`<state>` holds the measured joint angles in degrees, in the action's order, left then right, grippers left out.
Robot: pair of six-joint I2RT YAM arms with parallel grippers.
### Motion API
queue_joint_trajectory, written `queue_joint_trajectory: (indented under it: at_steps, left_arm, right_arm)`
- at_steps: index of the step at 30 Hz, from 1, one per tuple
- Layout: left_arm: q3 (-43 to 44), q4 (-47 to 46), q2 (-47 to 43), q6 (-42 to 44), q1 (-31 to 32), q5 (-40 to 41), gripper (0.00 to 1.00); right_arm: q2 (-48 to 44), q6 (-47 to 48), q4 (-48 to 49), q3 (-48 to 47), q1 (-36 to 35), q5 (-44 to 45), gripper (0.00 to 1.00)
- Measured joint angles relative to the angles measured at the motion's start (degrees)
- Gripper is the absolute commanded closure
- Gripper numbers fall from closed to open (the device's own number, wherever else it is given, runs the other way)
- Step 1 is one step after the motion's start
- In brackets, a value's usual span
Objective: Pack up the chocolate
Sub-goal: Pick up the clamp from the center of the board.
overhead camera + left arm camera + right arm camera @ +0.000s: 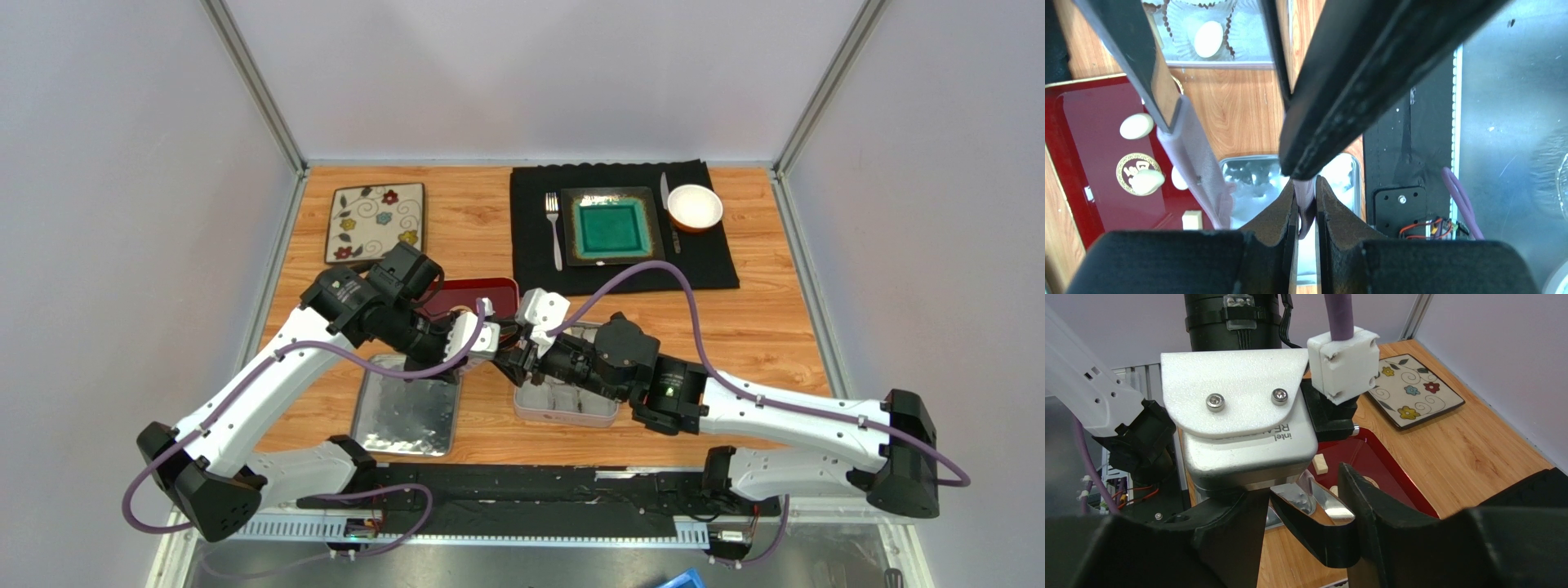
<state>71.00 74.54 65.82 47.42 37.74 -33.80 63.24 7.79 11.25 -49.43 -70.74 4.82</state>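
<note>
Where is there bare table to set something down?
Bare wood lies between the flowered plate and the black mat, and below the mat toward the right edge. The middle is crowded: left gripper and right gripper meet among the red tray, metal tray and clear box.

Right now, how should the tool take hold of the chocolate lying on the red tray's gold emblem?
Probably from straight above, closing across its shorter width. The chocolate is an egg-shaped lump lying flat on the red tray, its pointed end toward another lump, so its long sides are free.
</note>
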Motion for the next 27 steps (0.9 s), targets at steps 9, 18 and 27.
queue_joint_trajectory:
  at_steps: [9, 18, 27]
  left_arm:
    - [0.42, -0.13, 0.0, 0.02, 0.04, 0.26, 1.0]
    - [1.2, -0.74, 0.0, 0.04, 0.44, 1.16, 1.0]
    - [1.62, -1.33, -0.02, 0.02, 0.55, 1.33, 1.0]
  right_arm:
    - [-1.22, -2.86, 0.76, 0.87, -0.2, -0.37, 0.62]
    - [-4.0, -5.9, 2.36, 3.85, -0.24, 0.2, 0.64]
    - [-5.57, -7.65, 2.75, 5.27, -0.24, 0.5, 0.64]
